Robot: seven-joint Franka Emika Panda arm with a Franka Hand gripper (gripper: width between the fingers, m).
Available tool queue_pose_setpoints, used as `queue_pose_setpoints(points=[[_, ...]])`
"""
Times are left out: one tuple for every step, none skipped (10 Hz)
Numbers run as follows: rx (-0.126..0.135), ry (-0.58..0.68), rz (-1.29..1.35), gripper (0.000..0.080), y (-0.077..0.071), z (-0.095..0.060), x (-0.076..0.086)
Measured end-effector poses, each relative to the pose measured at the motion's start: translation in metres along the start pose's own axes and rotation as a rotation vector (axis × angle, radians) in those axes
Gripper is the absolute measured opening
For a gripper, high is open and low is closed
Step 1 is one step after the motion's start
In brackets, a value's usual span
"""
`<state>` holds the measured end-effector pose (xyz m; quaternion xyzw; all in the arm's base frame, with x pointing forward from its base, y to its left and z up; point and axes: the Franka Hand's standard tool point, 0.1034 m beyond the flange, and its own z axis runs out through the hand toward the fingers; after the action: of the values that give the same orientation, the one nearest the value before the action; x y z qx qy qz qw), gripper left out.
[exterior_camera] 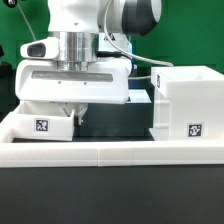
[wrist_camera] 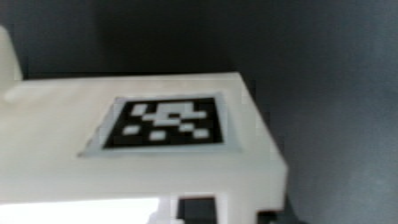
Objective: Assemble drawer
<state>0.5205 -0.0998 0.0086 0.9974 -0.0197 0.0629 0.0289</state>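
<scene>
A small white tray [exterior_camera: 42,124] with a square tag stands at the exterior view's left, against the long low white wall [exterior_camera: 110,152]. My gripper [exterior_camera: 76,110] reaches down at the tray's right end, and its fingers stand close together on that edge. In the wrist view the tray's white face with its tag [wrist_camera: 166,125] fills the lower left of the frame. Two dark fingertips [wrist_camera: 199,212] show at the picture's edge with a white strip of the tray between them. The tall boxy housing [exterior_camera: 188,100], also tagged, stands at the exterior view's right. A second tray is not in view.
The long low white wall runs across the front of the black table [exterior_camera: 115,120]. The dark table surface [wrist_camera: 338,100] lies beside the tray. The arm's wide white hand [exterior_camera: 72,82] hides what is behind the tray.
</scene>
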Motion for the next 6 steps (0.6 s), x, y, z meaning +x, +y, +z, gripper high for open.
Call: queue_pose_setpoints(points=[[0.0, 0.0, 0.0, 0.0039, 0.0, 0.0, 0.0], [0.0, 0.0, 0.0, 0.0039, 0.0, 0.0, 0.0], [-0.001, 0.002, -0.013, 0.0039, -0.002, -0.001, 0.001], [0.002, 0.008, -0.05, 0.0041, -0.008, -0.007, 0.005], [0.006, 0.012, -0.064, 0.0041, -0.007, -0.013, 0.008], [0.014, 0.012, -0.059, 0.0041, -0.008, -0.019, 0.009]])
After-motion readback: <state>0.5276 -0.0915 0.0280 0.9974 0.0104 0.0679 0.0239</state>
